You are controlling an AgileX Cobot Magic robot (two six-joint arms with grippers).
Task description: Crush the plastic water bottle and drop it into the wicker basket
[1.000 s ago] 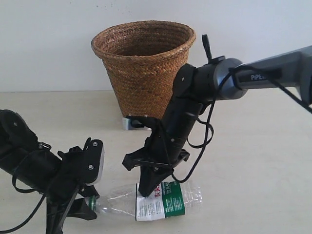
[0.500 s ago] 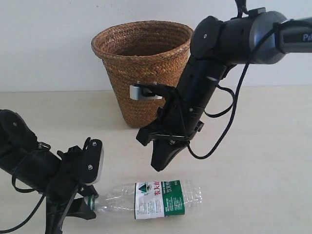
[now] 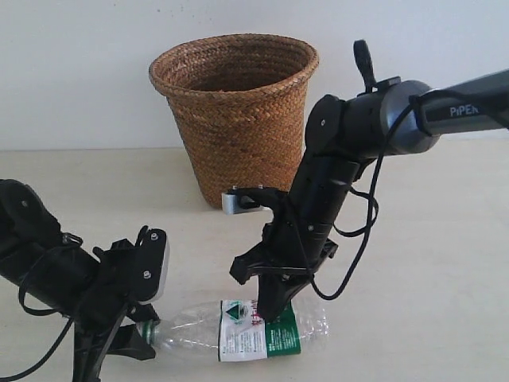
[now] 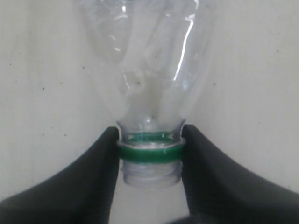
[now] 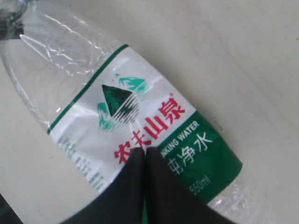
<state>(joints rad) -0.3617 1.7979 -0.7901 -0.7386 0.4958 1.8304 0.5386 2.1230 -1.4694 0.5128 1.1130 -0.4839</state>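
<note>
The plastic water bottle [image 3: 238, 328] lies on its side on the table, near the front edge. Its neck carries a green ring [image 4: 149, 153] and an open threaded mouth; no cap shows. My left gripper [image 4: 149, 154] is shut on that neck, one finger on each side; the exterior view shows it at the front left [image 3: 139, 334]. My right gripper [image 3: 269, 312] is shut with nothing between its fingers, tips together pressing down on the green-and-white label [image 5: 140, 126]. The wicker basket [image 3: 235, 111] stands upright behind the bottle.
A pale tabletop [image 3: 429, 263] runs back to a white wall. A small grey metal part [image 3: 235, 203] sticks out from the right arm in front of the basket's base. The right arm's black cables [image 3: 358, 239] hang in loops above the table.
My right gripper rose a little way off the bottle, then came down again, and its shut tips now press on the label. The left gripper kept its hold on the neck.
</note>
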